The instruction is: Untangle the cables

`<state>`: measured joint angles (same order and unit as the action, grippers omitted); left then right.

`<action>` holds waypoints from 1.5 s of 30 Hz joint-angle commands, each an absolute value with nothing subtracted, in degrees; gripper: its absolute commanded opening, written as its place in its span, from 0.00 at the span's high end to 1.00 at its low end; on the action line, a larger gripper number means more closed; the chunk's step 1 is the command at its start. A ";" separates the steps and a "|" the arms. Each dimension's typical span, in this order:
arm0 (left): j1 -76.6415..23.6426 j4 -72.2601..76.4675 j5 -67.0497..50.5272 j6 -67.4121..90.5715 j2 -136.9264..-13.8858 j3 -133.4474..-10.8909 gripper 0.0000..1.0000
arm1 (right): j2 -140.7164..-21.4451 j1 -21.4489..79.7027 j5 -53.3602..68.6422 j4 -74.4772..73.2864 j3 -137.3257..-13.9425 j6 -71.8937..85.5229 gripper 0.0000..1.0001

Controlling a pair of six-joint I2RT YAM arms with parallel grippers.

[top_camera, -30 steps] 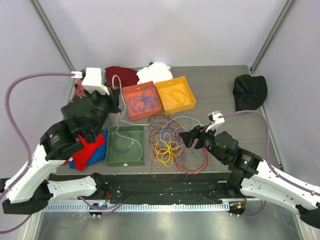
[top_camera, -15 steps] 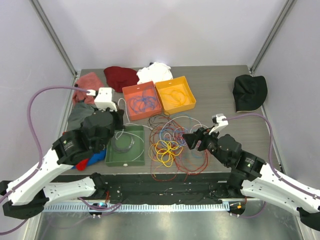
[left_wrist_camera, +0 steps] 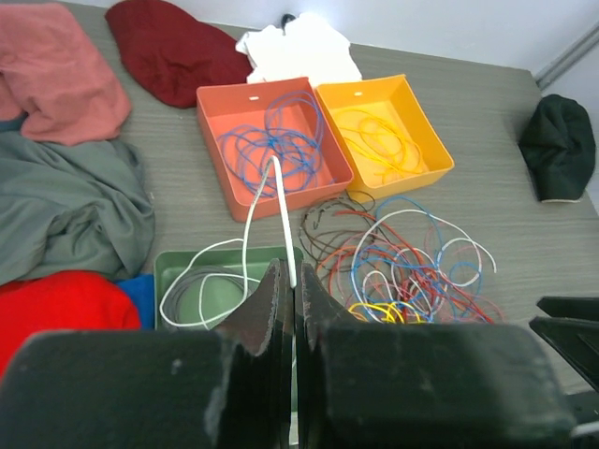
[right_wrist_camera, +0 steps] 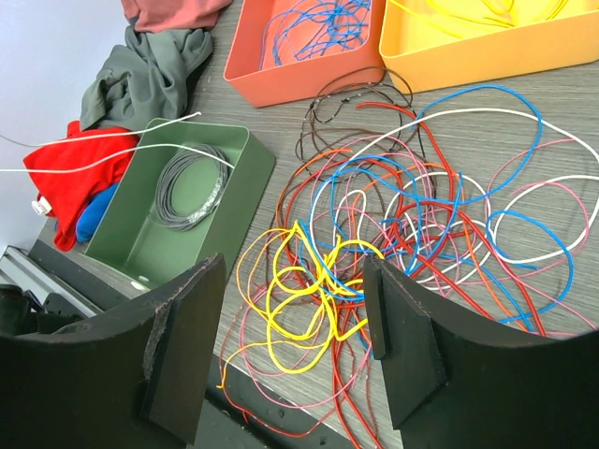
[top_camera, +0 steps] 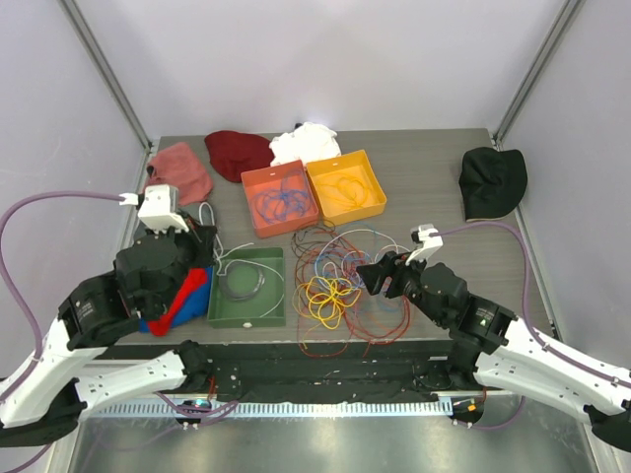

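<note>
**From above:** on a grey table [top_camera: 424, 163], the left gripper [top_camera: 200, 236] hangs just behind the far left corner of a green tray [top_camera: 223, 315]. A white cable [top_camera: 233, 246] runs out of it across the tray's far edge. The right gripper [top_camera: 373, 277] hovers at the right edge of the tangled cables [top_camera: 340, 258], a loose heap of red, blue, white and pink loops. A yellow cable [top_camera: 330, 296] is bunched just to that gripper's left. Beyond the heap, past both grippers, sit an orange tray [top_camera: 248, 197] of blue wire and a yellow tray [top_camera: 379, 192] of yellow wire.

**Left wrist view:** the jaws are pressed together, pinching the white cable. The cable rises straight ahead toward the orange tray, then loops back down into the green tray, where a grey coil [left_wrist_camera: 198, 282] lies. The heap lies ahead and to the right of the fingers. A grey cloth [left_wrist_camera: 65, 210] and a red cloth [left_wrist_camera: 56, 304] lie off to the left.

**Right wrist view:** the fingers stand wide apart and hold nothing. The yellow cable lies directly beneath the gap between them. The rest of the heap spreads ahead and to the right, and the green tray is ahead on the left.
</note>
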<state>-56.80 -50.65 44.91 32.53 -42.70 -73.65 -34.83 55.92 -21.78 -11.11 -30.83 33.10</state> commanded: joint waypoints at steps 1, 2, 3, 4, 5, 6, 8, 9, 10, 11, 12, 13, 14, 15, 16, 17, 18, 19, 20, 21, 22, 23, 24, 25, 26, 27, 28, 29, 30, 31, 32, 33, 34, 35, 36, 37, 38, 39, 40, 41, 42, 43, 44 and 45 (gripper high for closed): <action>-56.60 -50.54 42.02 34.63 -41.66 -73.48 1.00 | -34.80 56.16 -22.06 -8.00 -30.59 33.93 0.32; -56.51 -50.36 41.66 34.80 -41.57 -73.48 1.00 | -34.89 56.16 -22.06 -8.09 -30.59 33.93 0.32; -56.60 -50.45 40.62 34.80 -41.83 -73.48 1.00 | -34.98 56.25 -22.06 -8.17 -30.50 34.10 0.32; -56.60 -50.71 40.17 35.50 -42.10 -73.48 1.00 | -34.98 56.16 -22.06 -8.17 -30.32 34.19 0.32; -56.60 -51.32 39.56 35.94 -42.80 -73.39 1.00 | -34.89 56.25 -22.06 -8.17 -30.24 34.36 0.32; -56.51 -51.85 38.16 36.30 -43.15 -72.95 1.00 | -34.89 56.16 -22.06 -8.09 -30.23 34.45 0.32; -56.51 -52.90 37.71 38.58 -43.68 -71.64 1.00 | -34.80 56.16 -21.89 -8.09 -29.80 34.72 0.32; -56.60 -53.00 37.44 39.54 -43.68 -69.37 1.00 | -34.72 56.16 -21.88 -8.00 -29.71 34.89 0.32; -56.60 -52.65 36.31 40.68 -43.51 -67.95 1.00 | -34.54 56.25 -21.88 -8.09 -29.45 34.98 0.32; -56.60 -52.47 35.69 42.78 -43.42 -66.46 1.00 | -34.37 56.16 -22.06 -8.17 -29.18 35.07 0.32; -56.60 -52.38 35.42 44.19 -43.33 -63.40 1.00 | -34.19 56.16 -21.97 -8.09 -29.01 35.16 0.32; -56.60 -52.03 35.16 45.34 -43.33 -61.89 1.00 | -34.10 56.16 -22.06 -8.17 -28.74 35.24 0.32; -56.51 -51.77 35.24 47.18 -43.42 -60.48 1.00 | -33.84 56.16 -22.06 -8.17 -28.65 35.24 0.32; -56.60 -51.59 35.33 47.72 -43.77 -58.12 1.00 | -33.75 56.16 -22.06 -8.26 -28.57 35.16 0.32; -56.60 -51.16 36.20 48.07 -43.94 -57.14 1.00 | -33.66 56.16 -22.15 -8.44 -28.56 35.07 0.32; -56.60 -51.15 36.73 48.42 -44.55 -55.91 1.00 | -33.75 56.16 -22.15 -8.44 -28.56 34.89 0.32; -56.60 -51.24 37.17 48.51 -45.00 -55.64 1.00 | -33.66 56.08 -22.24 -8.79 -28.65 34.89 0.32; -56.51 -51.41 37.53 48.52 -46.31 -55.37 1.00 | -33.58 56.07 -22.24 -8.79 -28.65 34.72 0.32; -56.43 -51.76 37.44 48.43 -46.93 -55.28 1.00 | -33.31 56.07 -22.41 -9.22 -28.65 34.80 0.32; -56.34 -52.03 37.01 48.43 -47.63 -55.37 1.00 | -33.05 56.16 -22.50 -9.32 -28.57 34.80 0.32; -55.90 -52.64 36.39 48.43 -48.77 -55.37 1.00 | -32.87 56.16 -22.67 -9.40 -28.30 34.72 0.32; -55.81 -52.91 35.52 48.51 -49.21 -55.20 1.00 | -32.52 56.16 -22.85 -9.40 -28.13 34.80 0.32; -55.64 -52.91 35.07 48.60 -49.65 -55.11 1.00 | -31.91 56.08 -22.94 -9.40 -27.86 35.07 0.32; -55.03 -52.56 34.63 48.60 -50.01 -54.67 1.00 | -31.64 56.16 -23.20 -9.40 -27.17 35.24 0.32; -54.58 -52.04 34.02 48.60 -50.36 -53.88 1.00 | -31.47 56.16 -23.20 -8.97 -26.81 35.51 0.32; -53.27 -50.55 33.67 48.26 -50.54 -53.53 1.00 | -31.38 56.08 -23.20 -8.62 -26.46 35.68 0.32; -52.39 -49.41 33.14 47.64 -51.32 -53.18 1.00 | -31.46 56.16 -22.94 -8.35 -26.02 35.86 0.32; -51.34 -48.35 31.92 46.94 -51.85 -52.56 1.00 | -31.55 56.08 -22.50 -8.00 -26.02 35.86 0.32; -48.37 -46.16 31.38 45.11 -52.55 -52.47 1.00 | -31.90 56.07 -22.33 -8.00 -26.02 35.95 0.32; -46.43 -45.19 30.25 44.04 -54.73 -52.56 1.00 | -32.08 56.07 -22.15 -7.91 -26.19 35.86 0.32; -44.14 -44.57 28.76 43.16 -55.97 -52.82 1.00 | -32.17 56.16 -22.06 -8.00 -26.28 35.77 0.32; -39.42 -42.91 24.65 41.85 -57.55 -53.08 1.00 | -32.25 56.16 -22.06 -8.17 -26.63 35.68 0.32; -37.37 -42.37 23.22 40.27 -58.87 -53.43 1.00 | -32.17 56.25 -21.97 -8.35 -26.89 35.51 0.32; -35.35 -41.93 22.07 39.64 -62.02 -53.79 1.00 | -32.08 56.16 -21.97 -8.78 -26.98 35.42 0.32; -32.29 -40.71 19.10 39.03 -63.27 -53.88 1.00 | -31.91 56.16 -22.23 -9.05 -27.33 35.33 0.32; -31.30 -40.35 18.29 38.41 -64.50 -54.31 1.00 | -31.47 56.16 -22.41 -9.14 -27.33 35.25 0.32; -30.59 -39.91 17.76 38.23 -66.86 -54.58 1.00 | -31.29 56.16 -22.50 -9.49 -27.42 35.24 0.32; -30.24 -38.95 17.49 38.15 -67.75 -54.67 1.00 | -31.12 56.16 -22.67 -9.49 -27.33 35.33 0.32; -30.23 -38.59 17.40 38.14 -68.72 -54.75 1.00 | -30.94 56.16 -22.68 -9.75 -27.25 35.33 0.32; -30.15 -37.71 17.23 38.32 -69.69 -54.67 1.00 | -30.85 56.16 -22.76 -9.84 -27.25 35.33 0.32; -30.15 -37.53 17.23 38.32 -70.13 -54.58 1.00 | -30.85 56.16 -22.85 -10.02 -27.16 35.42 0.32; -30.23 -37.44 17.66 38.41 -70.31 -54.41 1.00 | -30.85 56.16 -22.85 -10.28 -27.16 35.51 0.32; -30.15 -37.70 17.84 38.67 -70.40 -54.49 1.00 | -30.85 56.16 -22.85 -10.46 -27.07 35.42 0.32; -30.15 -38.05 17.75 38.58 -69.97 -54.67 0.99 | -30.85 56.16 -22.94 -10.55 -27.07 35.33 0.32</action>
<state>-30.35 -40.91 19.31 39.77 -70.91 -52.99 -31.46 55.92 -21.76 -11.22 -25.82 34.85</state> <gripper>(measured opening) 0.022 0.678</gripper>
